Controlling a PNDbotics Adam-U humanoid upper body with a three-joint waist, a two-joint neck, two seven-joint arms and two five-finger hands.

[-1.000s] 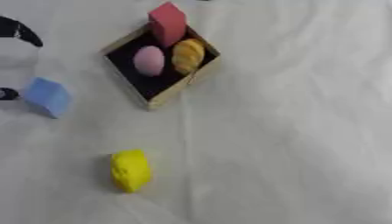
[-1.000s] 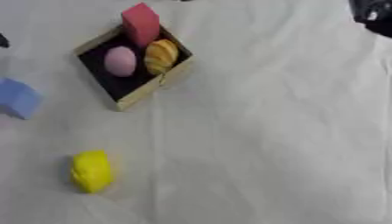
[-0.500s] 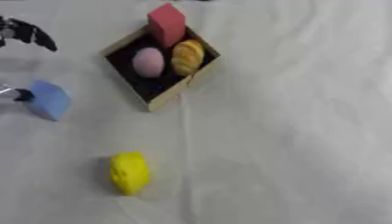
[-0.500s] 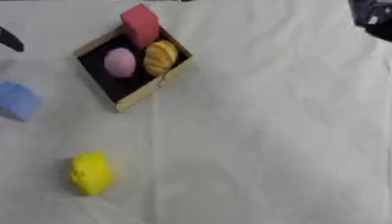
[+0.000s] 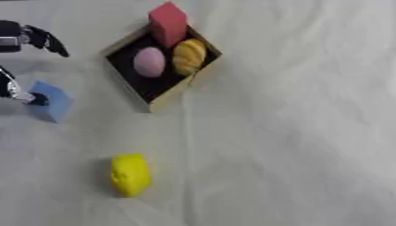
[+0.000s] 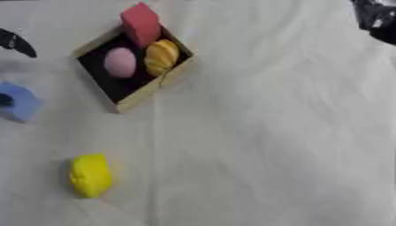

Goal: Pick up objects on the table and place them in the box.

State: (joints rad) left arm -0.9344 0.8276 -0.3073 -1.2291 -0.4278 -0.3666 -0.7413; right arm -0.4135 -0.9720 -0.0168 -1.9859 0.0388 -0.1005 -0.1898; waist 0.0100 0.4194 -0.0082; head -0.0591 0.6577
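Blue block (image 5: 51, 100) by left robot hand (image 5: 23, 66), yellow obj (image 5: 129, 174) nearer.

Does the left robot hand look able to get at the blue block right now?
Probably yes. The left robot hand is right at the blue block, one finger at its edge, with nothing between them.

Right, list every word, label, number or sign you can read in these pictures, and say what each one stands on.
None: no readable text, number or sign shows anywhere.
The dark-lined cardboard box, the red block, the pink egg-shaped thing and the orange bread-like thing in it show plain surfaces.
So do the blue block, which the left hand touches, the yellow lumpy toy and the white cloth.
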